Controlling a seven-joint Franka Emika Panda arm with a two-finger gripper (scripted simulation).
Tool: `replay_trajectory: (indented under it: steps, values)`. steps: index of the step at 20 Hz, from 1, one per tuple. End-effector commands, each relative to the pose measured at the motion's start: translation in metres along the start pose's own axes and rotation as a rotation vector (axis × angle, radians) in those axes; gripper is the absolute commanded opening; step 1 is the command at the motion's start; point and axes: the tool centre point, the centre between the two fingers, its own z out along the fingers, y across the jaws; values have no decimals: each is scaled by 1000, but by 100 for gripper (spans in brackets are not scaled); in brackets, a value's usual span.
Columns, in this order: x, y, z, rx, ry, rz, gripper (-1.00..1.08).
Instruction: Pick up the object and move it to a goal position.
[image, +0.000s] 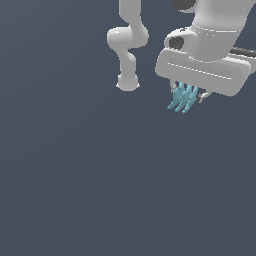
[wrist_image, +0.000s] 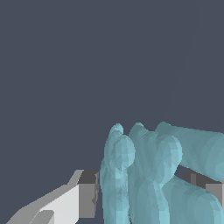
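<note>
Comparing the two cameras, we get different halves of the story. Exterior view gives us part of the white arm (image: 129, 45): smooth rounded links, a base foot near the top centre, and the big boxy hand housing at the exterior view's upper right, all against a flat dark slate-grey floor (image: 75, 175). From there the gripper (image: 187, 95) is mostly hidden under its housing; we only see small finger tips poking out at either side of the object (image: 183, 100). That object hangs below the housing, clear of the floor as far as we can tell, its ridges pointing down and toward the exterior view's left. Wrist view shows what the exterior one cannot: close-up of the fingers (wrist_image: 87, 194), faceted blocks in white and grey with darker pads, one on each side of the object (wrist_image: 144, 175), and both pressed against it. So we read the gripper (wrist_image: 146, 192) as clamped on the object, which sits right between the pads. Object surface is teal-cyan, matte, lumpy, low-poly, made of several sausage-like ridges lying side by side with rounded ends. It fills much of the wrist frame, extending past the fingertips. Nothing else on the floor in either view.
</note>
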Motion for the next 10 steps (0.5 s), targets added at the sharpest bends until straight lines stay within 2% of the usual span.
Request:
replay_trajectory:
  steps: [1, 10]
  values:
    - [-1, -7, -7, -1, 0, 1, -100]
    - [-2, -15, -16, 0, -1, 1, -100]
